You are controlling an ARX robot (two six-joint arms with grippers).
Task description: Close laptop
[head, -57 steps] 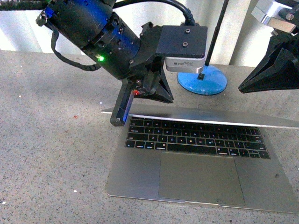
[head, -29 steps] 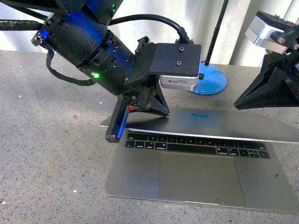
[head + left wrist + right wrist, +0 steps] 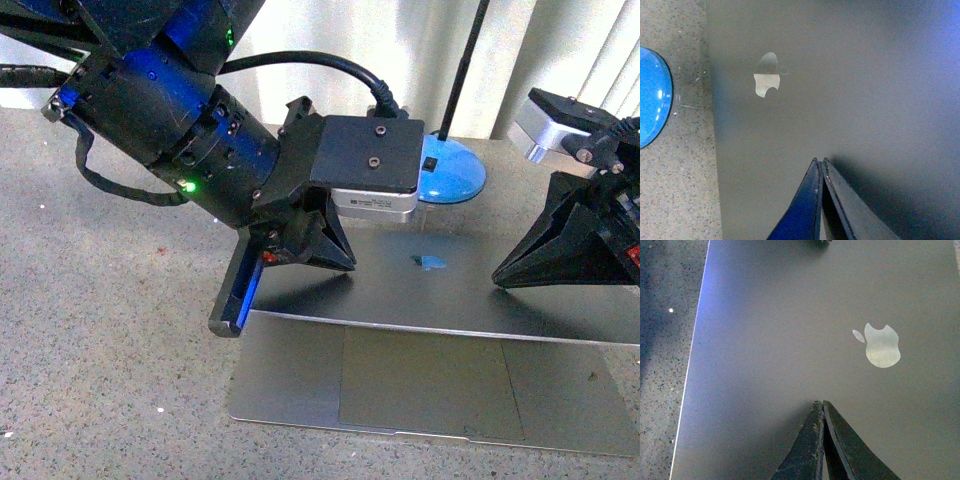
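Observation:
The silver-grey laptop [image 3: 420, 385] lies on the speckled table with its plain grey lid [image 3: 440, 290] tipped far down, covering the keys; only the trackpad and palm rest show. The pale logo shows on the lid in the left wrist view [image 3: 766, 75] and the right wrist view [image 3: 882, 345]. My left gripper [image 3: 228, 322] is shut, reaching down over the lid's left edge; its tips [image 3: 819, 161] point at the lid. My right gripper [image 3: 500, 277] is shut, with its tips [image 3: 819, 403] against the lid's right part.
A blue round lamp base [image 3: 455, 165] with a black pole stands behind the laptop; it also shows in the left wrist view [image 3: 652, 95]. Pale curtains hang at the back. Speckled grey tabletop [image 3: 110, 330] lies to the left.
The lid has come down from standing raised with the keys showing to covering the keyboard. Both grippers have moved down and forward with it.

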